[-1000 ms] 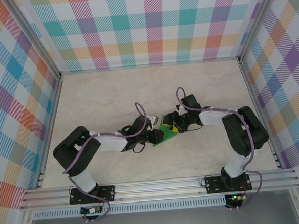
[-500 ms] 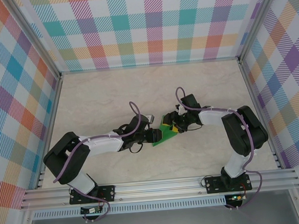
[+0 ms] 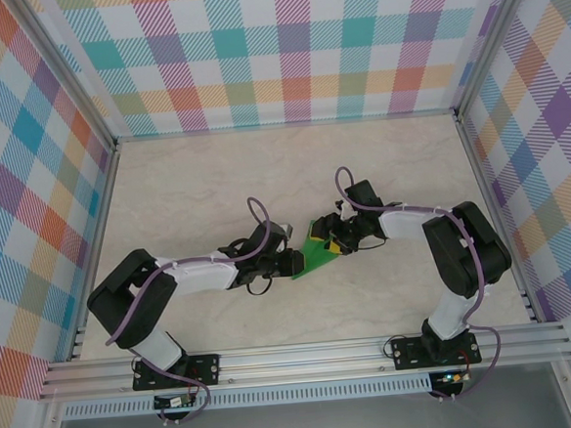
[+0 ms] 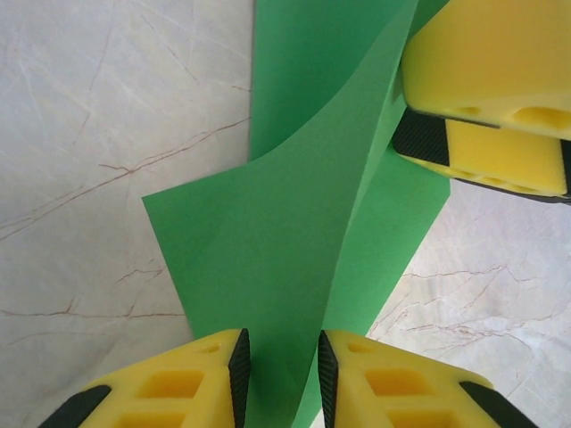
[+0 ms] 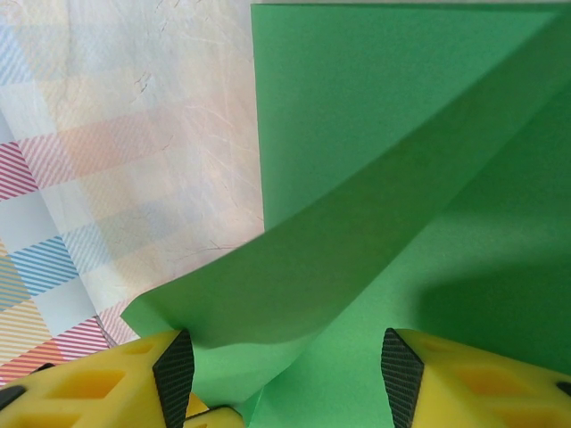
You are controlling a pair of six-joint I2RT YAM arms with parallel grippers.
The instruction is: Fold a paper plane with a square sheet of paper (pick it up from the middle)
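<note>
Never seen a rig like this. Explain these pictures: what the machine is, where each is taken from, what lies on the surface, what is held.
It is a robot: a left arm and a right arm bolted at the near edge of a marble-patterned table with checked walls. The top view looks down from above and behind them. The other two come from a camera on each wrist, so the yellow fingers at the bottom are that arm's own. On the table lies the square sheet of paper, bright green, partly folded. The left gripper has a raised flap between its close-set fingers; whether it pinches is unclear. The right gripper is open, straddling the paper.
</note>
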